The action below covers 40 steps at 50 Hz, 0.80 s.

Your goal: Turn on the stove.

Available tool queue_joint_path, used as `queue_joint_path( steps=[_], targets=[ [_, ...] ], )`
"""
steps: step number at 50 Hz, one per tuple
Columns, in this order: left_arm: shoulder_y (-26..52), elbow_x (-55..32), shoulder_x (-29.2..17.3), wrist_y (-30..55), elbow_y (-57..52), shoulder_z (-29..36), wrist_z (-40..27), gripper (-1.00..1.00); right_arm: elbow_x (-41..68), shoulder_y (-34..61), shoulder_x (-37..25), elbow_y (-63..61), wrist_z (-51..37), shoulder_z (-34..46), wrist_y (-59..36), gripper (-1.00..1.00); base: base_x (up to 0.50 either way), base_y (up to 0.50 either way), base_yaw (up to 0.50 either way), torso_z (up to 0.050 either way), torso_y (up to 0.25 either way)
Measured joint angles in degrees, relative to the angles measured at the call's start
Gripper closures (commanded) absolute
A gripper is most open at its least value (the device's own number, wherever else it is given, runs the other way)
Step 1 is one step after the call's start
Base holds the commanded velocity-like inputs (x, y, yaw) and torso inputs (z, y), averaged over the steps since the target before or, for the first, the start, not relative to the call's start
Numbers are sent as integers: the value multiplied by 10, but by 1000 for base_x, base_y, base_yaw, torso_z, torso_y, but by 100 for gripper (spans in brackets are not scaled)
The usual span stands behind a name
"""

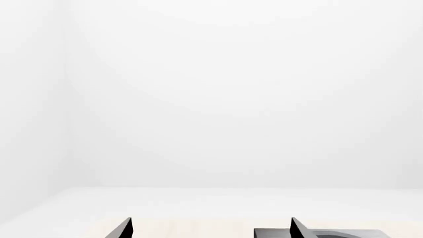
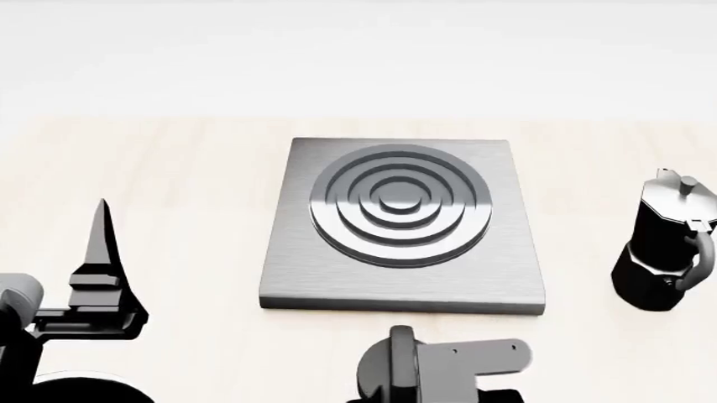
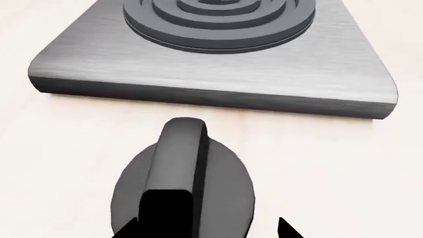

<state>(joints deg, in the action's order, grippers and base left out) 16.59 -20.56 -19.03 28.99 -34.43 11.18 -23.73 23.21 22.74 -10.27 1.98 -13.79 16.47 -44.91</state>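
The stove [image 2: 404,227] lies flat on the pale wooden bench [image 2: 168,168], midway between its left and right edges and back from the near edge. Its raised burner [image 2: 401,204] of concentric rings sits toward the slab's far side. The black knob [image 3: 183,186] stands on the bench just in front of the slab's near edge, apart from it, with its ridge pointing toward the slab.

The right hand [image 2: 395,378] is at the near edge directly over the knob. In the right wrist view its dark fingertips [image 3: 286,229] show beside and over the knob, but I cannot tell whether they press on it.

The left hand [image 1: 211,228] hangs over the bench's left side, well apart from the stove, its fingers spread and holding nothing.

A black moka pot [image 2: 667,252] stands upright near the bench's right edge, apart from the slab.
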Motion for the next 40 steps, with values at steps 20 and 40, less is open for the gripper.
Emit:
queue_joint_path(
  steps=[20,40],
  targets=[
    [0,-3,-3,-2,0,2,-4,-100,5,-18,-18,-25,-29,-21,-8,-100,0,0,0,0,0],
    [0,-5,-5,-4,1,5,-7,-100,-17,-35,-36,-48,-65,-53,-13,-100,0,0,0,0,0]
  ],
)
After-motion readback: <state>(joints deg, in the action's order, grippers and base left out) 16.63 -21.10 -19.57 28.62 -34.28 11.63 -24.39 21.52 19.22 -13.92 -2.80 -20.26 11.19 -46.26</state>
